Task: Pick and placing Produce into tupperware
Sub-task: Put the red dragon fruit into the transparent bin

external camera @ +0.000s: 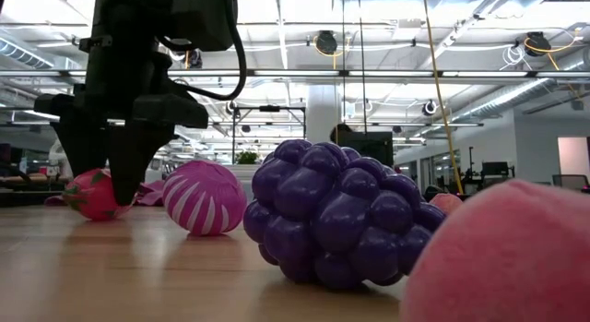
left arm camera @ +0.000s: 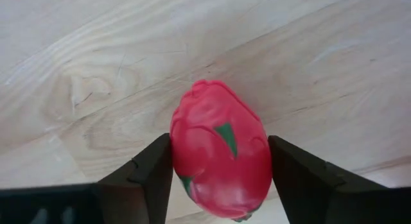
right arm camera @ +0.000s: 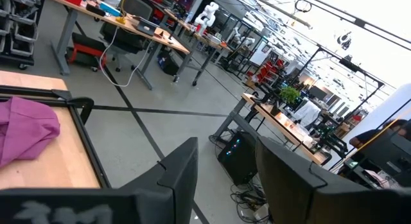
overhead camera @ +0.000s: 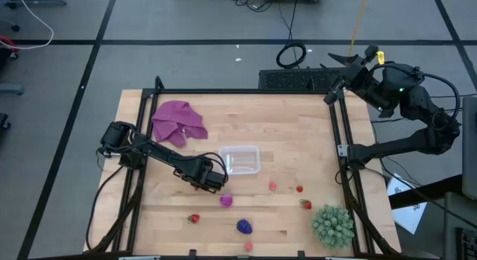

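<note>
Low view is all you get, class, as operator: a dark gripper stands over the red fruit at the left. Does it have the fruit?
Observer: The left wrist view shows the left gripper with its fingers against both sides of the red fruit.
Operator: Where is the tupperware?
Observer: In the high view, the tupperware lies just beside that gripper, apparently empty.
Operator: The other arm?
Observer: The right gripper waits beyond the table's far right corner.

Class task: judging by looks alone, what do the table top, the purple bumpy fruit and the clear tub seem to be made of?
Pale wooden table top: wood, matt, grain and plank seams show.
Purple bumpy toy fruit: probably moulded plastic or rubber; glossy highlights on each lobe.
Clear rectangular tub: likely thin plastic; the wood shows through it.
</note>
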You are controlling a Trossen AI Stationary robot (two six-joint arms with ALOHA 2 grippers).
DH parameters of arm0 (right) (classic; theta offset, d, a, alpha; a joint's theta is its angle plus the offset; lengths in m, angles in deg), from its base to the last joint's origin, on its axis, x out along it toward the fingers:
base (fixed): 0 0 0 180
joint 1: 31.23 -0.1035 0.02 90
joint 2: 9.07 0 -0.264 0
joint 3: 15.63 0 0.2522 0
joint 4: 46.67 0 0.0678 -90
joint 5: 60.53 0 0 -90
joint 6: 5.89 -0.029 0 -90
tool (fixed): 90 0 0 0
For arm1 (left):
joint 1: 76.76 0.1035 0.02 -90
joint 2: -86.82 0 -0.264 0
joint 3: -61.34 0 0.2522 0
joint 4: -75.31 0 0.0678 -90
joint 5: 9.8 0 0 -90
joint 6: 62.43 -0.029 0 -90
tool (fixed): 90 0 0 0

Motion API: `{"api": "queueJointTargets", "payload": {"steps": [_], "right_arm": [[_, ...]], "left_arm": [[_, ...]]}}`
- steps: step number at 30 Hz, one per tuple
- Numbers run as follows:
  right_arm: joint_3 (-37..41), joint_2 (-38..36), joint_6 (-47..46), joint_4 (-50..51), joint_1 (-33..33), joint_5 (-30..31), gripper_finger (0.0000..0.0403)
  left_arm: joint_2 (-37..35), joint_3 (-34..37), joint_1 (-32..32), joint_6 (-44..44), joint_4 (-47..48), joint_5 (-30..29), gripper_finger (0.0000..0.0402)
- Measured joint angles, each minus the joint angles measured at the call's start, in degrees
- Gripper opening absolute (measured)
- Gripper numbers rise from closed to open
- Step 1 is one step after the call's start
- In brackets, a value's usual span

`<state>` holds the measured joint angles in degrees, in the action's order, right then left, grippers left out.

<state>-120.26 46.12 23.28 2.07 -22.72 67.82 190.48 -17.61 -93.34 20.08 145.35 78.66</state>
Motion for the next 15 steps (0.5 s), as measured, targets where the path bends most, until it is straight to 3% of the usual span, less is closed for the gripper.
{"api": "queueJointTargets", "payload": {"steps": [7,15], "right_arm": [[0.0,0.01,-0.02,0.01,0.0,0.0,0.0148],[0.0,0.0,-0.02,0.0,0.0,0.0,0.0148]], "left_arm": [[-0.14,0.0,0.0,-0.09,0.1,0.48,0.024],[-1.7,0.0,0.17,-0.67,0.74,2.27,0.0233]]}}
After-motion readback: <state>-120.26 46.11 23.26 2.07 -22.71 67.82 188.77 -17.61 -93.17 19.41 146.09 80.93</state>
